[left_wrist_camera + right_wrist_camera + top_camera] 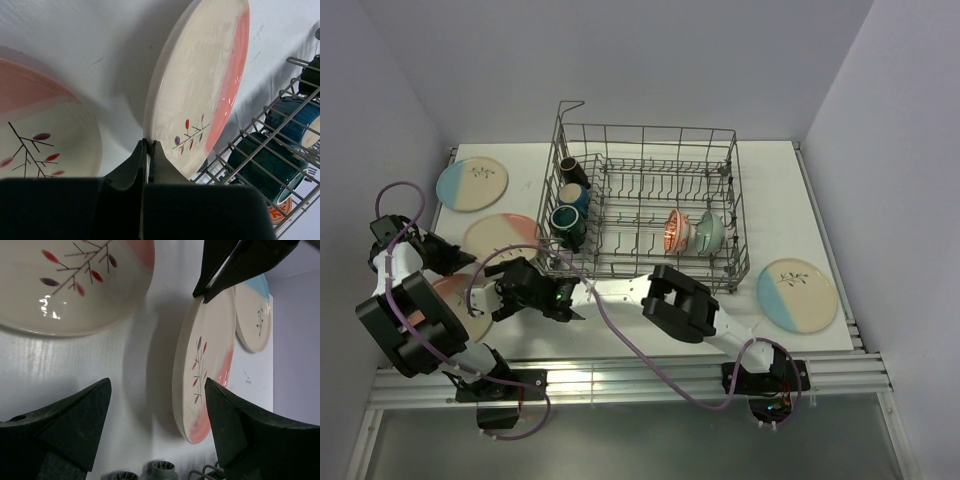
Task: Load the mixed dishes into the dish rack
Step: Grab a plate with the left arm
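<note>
From above, the rack (650, 128) is sitting in the middle of the table (780, 190), carrying mugs (570, 200) at its left end and bowls (695, 232) toward the right. The pink plate (502, 235) is sitting just beside its left wall, a second pink plate (455, 300) is lying nearer the front, and a blue plate (472, 185) and second blue plate (797, 295) are waiting at far left and far right, so the plates look like the unloaded share. In the left wrist view, the left gripper (148, 162) is pinching the pink plate's near rim with its fingers pressed onto it, holding it tipped up on edge. This is probably because a plate lying flat is offering the other gripper nothing to bite. In the right wrist view, the right gripper (157, 410) is standing spread wide, its fingers straddling the plate's lower rim without closing on it. It seems to be lining up to take the plate over for slotting between the tines.
</note>
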